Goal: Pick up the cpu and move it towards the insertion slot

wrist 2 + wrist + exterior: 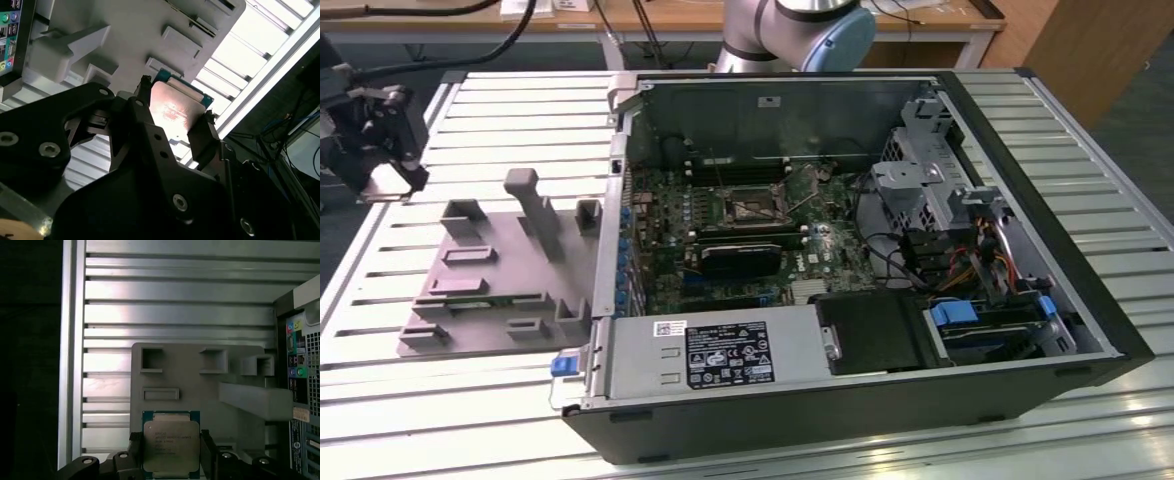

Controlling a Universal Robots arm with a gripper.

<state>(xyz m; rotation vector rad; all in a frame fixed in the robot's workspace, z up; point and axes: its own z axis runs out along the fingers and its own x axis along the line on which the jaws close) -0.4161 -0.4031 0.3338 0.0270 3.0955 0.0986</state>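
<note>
Your gripper clamps the cpu by two opposite edges, over the grey fixture near the slatted table's edge. The insertion slot lies well apart, inside the computer case.

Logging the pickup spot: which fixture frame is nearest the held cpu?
The low wide rectangular frame, lying between the cpu and the row of taller square pockets on the grey fixture.

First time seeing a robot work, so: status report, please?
Gripper shut on cpu. Held near grey fixture, outside computer case. Insertion slot inside case, apart from cpu. Case wall between them.
</note>
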